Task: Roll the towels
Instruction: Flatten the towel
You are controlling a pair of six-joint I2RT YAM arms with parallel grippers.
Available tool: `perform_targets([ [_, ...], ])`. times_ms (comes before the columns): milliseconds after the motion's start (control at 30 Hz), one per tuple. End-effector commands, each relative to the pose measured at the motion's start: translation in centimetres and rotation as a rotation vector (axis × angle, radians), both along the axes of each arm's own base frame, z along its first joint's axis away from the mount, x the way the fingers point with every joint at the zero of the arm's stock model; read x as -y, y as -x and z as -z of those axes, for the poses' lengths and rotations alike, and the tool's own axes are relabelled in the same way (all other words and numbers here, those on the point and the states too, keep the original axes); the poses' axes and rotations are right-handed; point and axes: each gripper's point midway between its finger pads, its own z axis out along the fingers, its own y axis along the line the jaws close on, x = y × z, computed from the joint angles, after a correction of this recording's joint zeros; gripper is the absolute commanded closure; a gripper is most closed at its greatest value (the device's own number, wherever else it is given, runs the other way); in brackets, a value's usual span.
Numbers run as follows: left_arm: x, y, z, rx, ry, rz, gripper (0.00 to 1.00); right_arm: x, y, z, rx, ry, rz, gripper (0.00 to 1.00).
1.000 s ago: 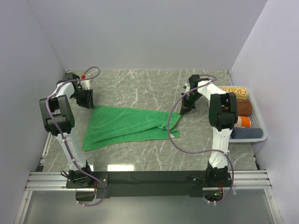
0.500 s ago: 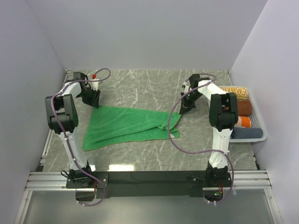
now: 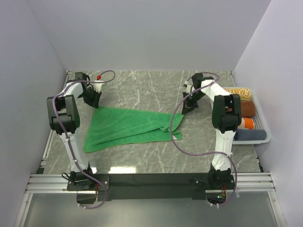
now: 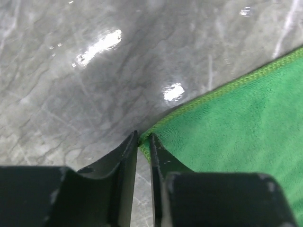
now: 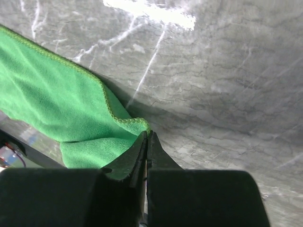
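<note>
Jaws of the left gripper (image 4: 144,137) stand closed to a narrow slit, with the hemmed far-left corner of the green towel (image 3: 128,127) caught between the tips, low against the counter (image 3: 142,85). Jaws of the right gripper (image 5: 147,135) are pressed fully together and pinch the far-right corner of the same towel; that corner curls up at the tips and throws a shadow on the stone beneath

Green towel: lies spread across the middle of the counter between the two arms, long side running left to right. Its left part lies flat and wide. Its right part is bunched into folds and narrows toward the right gripper. A small white tag shows at its near-right edge

Tray (image 3: 266,138): sits at the right edge of the counter, well apart from the green towel. It holds four rolled towels side by side, from far to near: yellow-striped towel (image 3: 236,92), brown towel (image 3: 247,109), orange towel (image 3: 246,124), blue-grey towel (image 3: 248,135)

Both arms reach forward to the far half of the counter, one at each far corner of the green towel
</note>
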Motion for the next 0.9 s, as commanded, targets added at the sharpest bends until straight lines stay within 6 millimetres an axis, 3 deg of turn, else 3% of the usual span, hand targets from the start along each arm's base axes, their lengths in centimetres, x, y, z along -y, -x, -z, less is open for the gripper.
perform_targets([
  [0,2.1,1.9,0.4,-0.045,0.080,0.082,0.79,-0.1,-1.7,-4.1,0.133,-0.027,-0.046,1.00],
  [100,3.0,2.9,0.7,-0.072,0.103,0.128,0.81,-0.2,-2.2,-5.0,0.163,-0.034,-0.061,1.00],
  [167,3.2,3.3,1.2,-0.089,0.102,0.137,0.88,-0.3,-2.5,-5.4,0.182,-0.040,-0.073,1.00],
  [233,3.2,2.9,1.1,-0.081,0.110,0.122,0.97,-0.2,-2.6,-5.7,0.193,-0.040,-0.086,1.00],
  [333,3.2,1.4,-0.4,-0.032,0.119,0.079,0.99,-0.1,-3.0,-6.8,0.244,-0.033,-0.115,1.00],
  [433,2.5,-0.5,-3.6,0.007,0.142,0.030,1.00,0.6,-4.0,-8.9,0.335,-0.017,-0.132,1.00],
  [567,0.5,-5.0,-11.0,0.197,0.196,-0.078,1.00,2.1,-6.5,-13.2,0.474,-0.025,-0.105,1.00],
  [600,0.1,-6.1,-13.5,0.277,0.201,-0.093,1.00,2.3,-7.4,-15.3,0.540,-0.028,-0.102,1.00],
  [700,-1.0,-7.7,-19.5,0.442,0.236,-0.151,1.00,3.5,-9.4,-20.0,0.688,-0.023,-0.085,1.00],
  [833,-1.2,-7.6,-25.2,0.575,0.287,-0.196,1.00,3.6,-10.2,-25.2,0.858,-0.023,-0.094,1.00],
  [867,-1.1,-7.2,-25.6,0.583,0.304,-0.199,1.00,3.7,-9.8,-26.9,0.903,-0.018,-0.094,1.00],
])
